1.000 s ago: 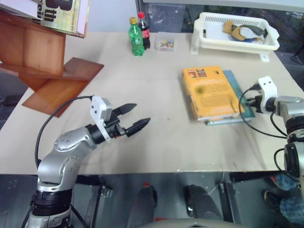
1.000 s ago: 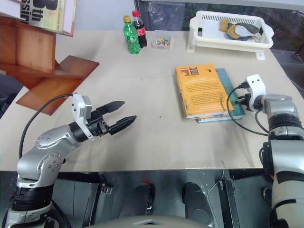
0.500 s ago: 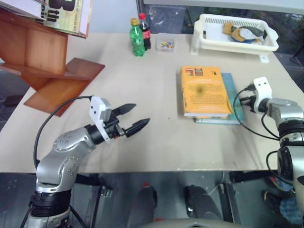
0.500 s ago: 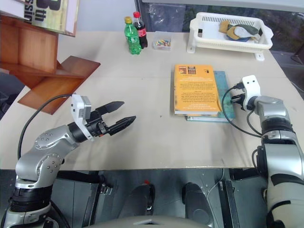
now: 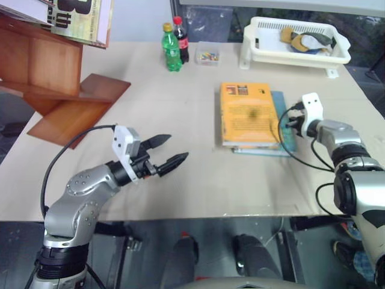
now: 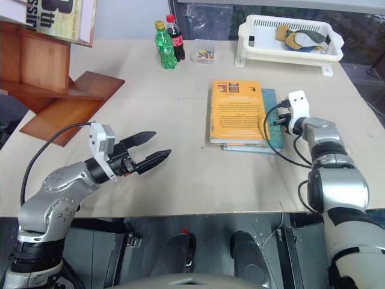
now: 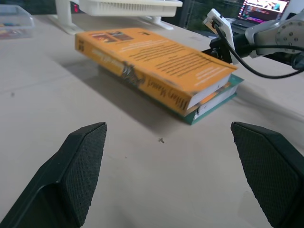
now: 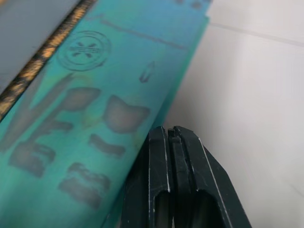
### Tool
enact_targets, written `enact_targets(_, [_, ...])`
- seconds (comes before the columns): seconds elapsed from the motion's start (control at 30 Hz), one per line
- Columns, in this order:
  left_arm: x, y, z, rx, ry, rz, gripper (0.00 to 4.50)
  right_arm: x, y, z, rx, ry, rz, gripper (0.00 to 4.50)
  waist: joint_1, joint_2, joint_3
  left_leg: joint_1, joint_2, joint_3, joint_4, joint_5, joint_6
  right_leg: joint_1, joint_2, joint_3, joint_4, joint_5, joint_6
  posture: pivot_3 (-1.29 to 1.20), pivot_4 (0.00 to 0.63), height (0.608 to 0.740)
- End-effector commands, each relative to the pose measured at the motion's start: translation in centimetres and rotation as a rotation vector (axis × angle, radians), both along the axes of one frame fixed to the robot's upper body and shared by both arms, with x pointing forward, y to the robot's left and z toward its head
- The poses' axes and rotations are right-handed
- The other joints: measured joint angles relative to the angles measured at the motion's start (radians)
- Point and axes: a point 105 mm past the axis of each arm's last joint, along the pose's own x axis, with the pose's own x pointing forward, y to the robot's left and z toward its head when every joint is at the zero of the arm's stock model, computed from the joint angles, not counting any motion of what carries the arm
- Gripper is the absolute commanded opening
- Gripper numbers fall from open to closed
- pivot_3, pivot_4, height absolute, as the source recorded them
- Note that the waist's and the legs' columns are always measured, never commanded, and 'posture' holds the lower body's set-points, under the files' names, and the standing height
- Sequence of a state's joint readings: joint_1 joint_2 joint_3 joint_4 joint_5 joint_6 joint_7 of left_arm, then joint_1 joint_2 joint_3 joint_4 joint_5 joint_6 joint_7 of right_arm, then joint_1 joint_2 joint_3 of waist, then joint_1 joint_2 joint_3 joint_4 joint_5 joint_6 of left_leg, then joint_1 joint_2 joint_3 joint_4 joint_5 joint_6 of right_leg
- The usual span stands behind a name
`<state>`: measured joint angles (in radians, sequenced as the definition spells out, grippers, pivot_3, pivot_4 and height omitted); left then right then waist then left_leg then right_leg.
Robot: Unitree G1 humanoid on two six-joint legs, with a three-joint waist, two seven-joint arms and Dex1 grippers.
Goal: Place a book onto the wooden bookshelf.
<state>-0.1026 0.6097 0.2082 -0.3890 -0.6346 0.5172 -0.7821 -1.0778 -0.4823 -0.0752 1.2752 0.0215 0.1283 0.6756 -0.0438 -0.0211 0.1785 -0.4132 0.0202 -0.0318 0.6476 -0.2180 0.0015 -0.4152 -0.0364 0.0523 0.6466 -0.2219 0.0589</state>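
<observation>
Beige tabletop ran across the whole workspace, w/ dark glass behind it. Far left: wooden bookshelf, reddish slanted panels, a pale magazine w/ big black lettering propped on its upper panel. Lower left, left gripper hovered over bare table, fingers spread wide, nothing between them, pointing roughly toward the books.

Back center: green bottle and cola bottle side by side, small clear box of colored bits just beside them.

Center-right: the book, thick orange-yellow paperback, lay flat on top of a thinner teal book, whose edge stuck out on the right side. Well apart from the shelf.

Right: right gripper had its fingers pressed together, holding nothing, tips at the teal book's outer edge near table level. It actually touched the edge. Back right: white plastic basket w/ a few items inside.

Judgement: step in hand looked like nudging the stack toward the middle so the orange book comes within reach. To do it well, push low and square on the edge, slow, so the stack slides w/o twisting or the top book skating off. Left gripper seemed ready to receive; a grab across the spine side would suit, since it's thick.
</observation>
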Motion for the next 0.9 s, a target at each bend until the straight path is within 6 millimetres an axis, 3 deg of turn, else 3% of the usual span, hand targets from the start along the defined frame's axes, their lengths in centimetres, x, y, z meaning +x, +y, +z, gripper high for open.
enact_targets(0.03, [-0.6,0.1,1.3,-0.001,-0.056,-0.001,4.50,0.4,1.3,2.4,0.011,-0.076,0.097,0.14,0.001,0.000,0.000,0.000,0.000,0.000,0.000,0.000,0.000,0.000,0.000,0.000,0.000,0.000,0.000,0.00,0.150,0.740])
enact_targets(0.43, [-0.3,1.1,0.7,-0.025,-0.005,0.039,4.50,-1.1,5.8,1.7,0.105,-0.098,0.361,0.14,-0.001,0.000,0.000,0.000,0.000,0.000,0.000,0.000,0.000,0.000,0.000,0.000,0.000,0.000,0.000,0.00,0.150,0.740])
enact_targets(0.53, [0.3,1.5,1.0,-0.104,0.050,0.064,4.50,-1.2,5.3,1.9,0.095,-0.134,0.341,0.14,0.001,0.000,0.000,0.000,0.000,0.000,0.000,0.000,0.000,0.000,0.000,0.000,0.000,0.000,0.000,0.00,0.150,0.740])
enact_targets(0.6, [1.4,2.0,1.5,-0.190,0.122,0.093,4.50,-2.0,3.7,2.1,0.090,-0.165,0.320,0.14,0.009,0.000,0.000,0.000,0.000,-0.001,0.000,0.000,0.000,0.000,0.000,-0.001,0.000,0.000,0.000,0.00,0.150,0.740])
enact_targets(0.7, [3.0,2.9,1.4,-0.223,0.283,0.129,4.50,-4.4,2.1,3.0,0.102,-0.226,0.300,0.98,0.029,0.000,0.000,-0.002,0.000,-0.005,0.002,0.000,0.000,0.001,-0.001,-0.006,0.001,0.000,0.000,0.00,0.150,0.740])
enact_targets(0.77, [4.0,3.3,1.3,-0.258,0.431,0.108,4.50,-7.2,1.4,3.8,0.083,-0.263,0.286,1.84,0.035,0.001,0.000,-0.002,-0.001,-0.006,0.001,0.000,0.000,0.001,-0.001,-0.006,0.002,0.000,0.000,0.00,0.150,0.740])
enact_targets(0.83, [4.7,3.2,1.6,-0.317,0.539,0.060,4.50,-10.2,1.5,4.7,0.049,-0.297,0.300,2.84,0.031,0.002,0.001,-0.002,-0.001,-0.007,0.001,0.000,0.000,0.000,-0.001,-0.007,0.003,0.000,0.000,0.00,0.150,0.740])
enact_targets(0.9, [5.8,2.7,1.4,-0.359,0.657,0.013,4.50,-13.9,3.0,7.0,0.078,-0.363,0.352,3.81,0.026,0.002,0.001,-0.002,-0.002,-0.007,0.001,0.000,0.000,0.000,-0.001,-0.007,0.004,0.000,0.001,0.00,0.150,0.740])
